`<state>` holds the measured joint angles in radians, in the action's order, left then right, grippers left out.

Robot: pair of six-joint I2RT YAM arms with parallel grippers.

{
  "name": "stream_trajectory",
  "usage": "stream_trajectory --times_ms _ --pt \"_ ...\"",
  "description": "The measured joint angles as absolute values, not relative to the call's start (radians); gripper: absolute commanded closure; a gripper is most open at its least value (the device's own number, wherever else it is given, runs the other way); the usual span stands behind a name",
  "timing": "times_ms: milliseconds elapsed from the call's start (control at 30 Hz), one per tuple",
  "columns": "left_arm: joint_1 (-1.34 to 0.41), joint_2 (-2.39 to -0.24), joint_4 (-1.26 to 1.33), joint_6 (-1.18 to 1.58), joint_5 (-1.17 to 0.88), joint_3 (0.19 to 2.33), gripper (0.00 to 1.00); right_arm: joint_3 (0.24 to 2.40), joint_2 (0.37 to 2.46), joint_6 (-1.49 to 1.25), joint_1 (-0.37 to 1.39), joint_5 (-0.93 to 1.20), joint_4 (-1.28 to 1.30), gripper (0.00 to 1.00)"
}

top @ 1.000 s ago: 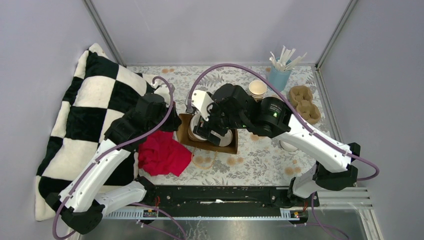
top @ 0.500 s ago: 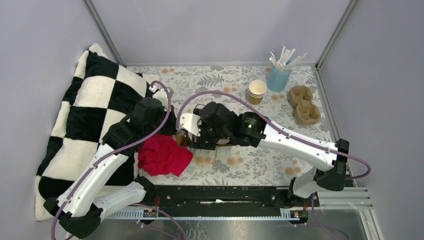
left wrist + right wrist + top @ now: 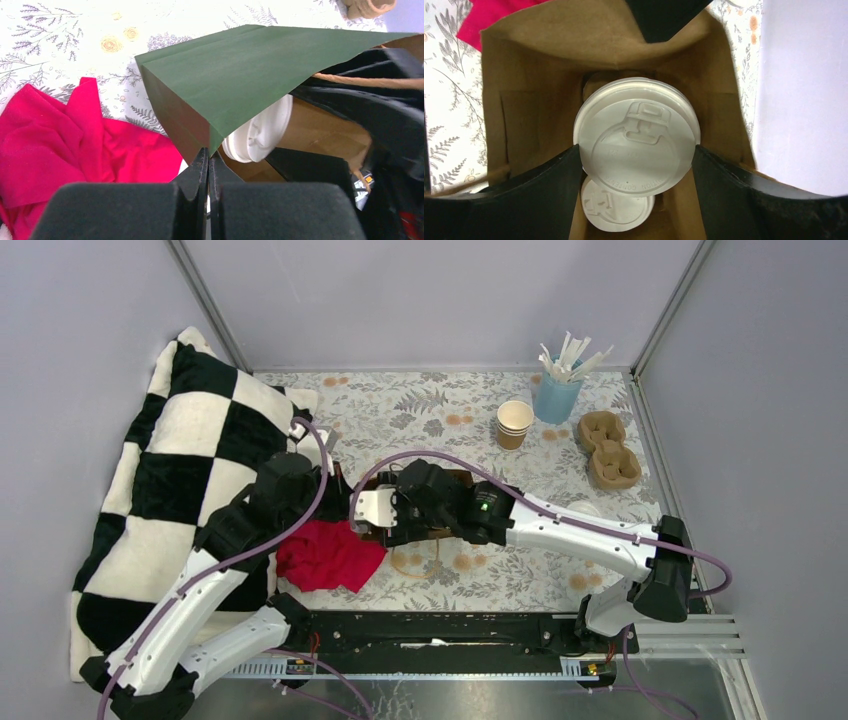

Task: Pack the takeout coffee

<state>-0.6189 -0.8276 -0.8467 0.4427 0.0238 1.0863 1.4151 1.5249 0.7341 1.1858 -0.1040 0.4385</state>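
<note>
Coffee sits inside the green bag point(image 3: 240, 75), just left of the table's middle — one lidded cup point(image 3: 636, 140) clamped in the right gripper point(image 3: 636, 167), a second lidded cup point(image 3: 616, 212) just below it. The left gripper point(image 3: 208, 165) is pinched together on the bag's rim, beside the red cloth point(image 3: 60, 135).

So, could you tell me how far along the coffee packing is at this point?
One lidded cup already sits deep in the green bag. The right gripper holds a second cup inside the bag's mouth, while the left gripper pinches the bag's edge. Left to do: release that cup and withdraw.
</note>
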Motion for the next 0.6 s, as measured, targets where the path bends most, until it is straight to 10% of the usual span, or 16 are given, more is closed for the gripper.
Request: stream_trajectory --times_ms 600 --pt "-0.619 -0.752 -0.791 0.472 -0.057 0.983 1.00 1.219 1.560 0.877 1.186 -0.118 0.222 0.46"
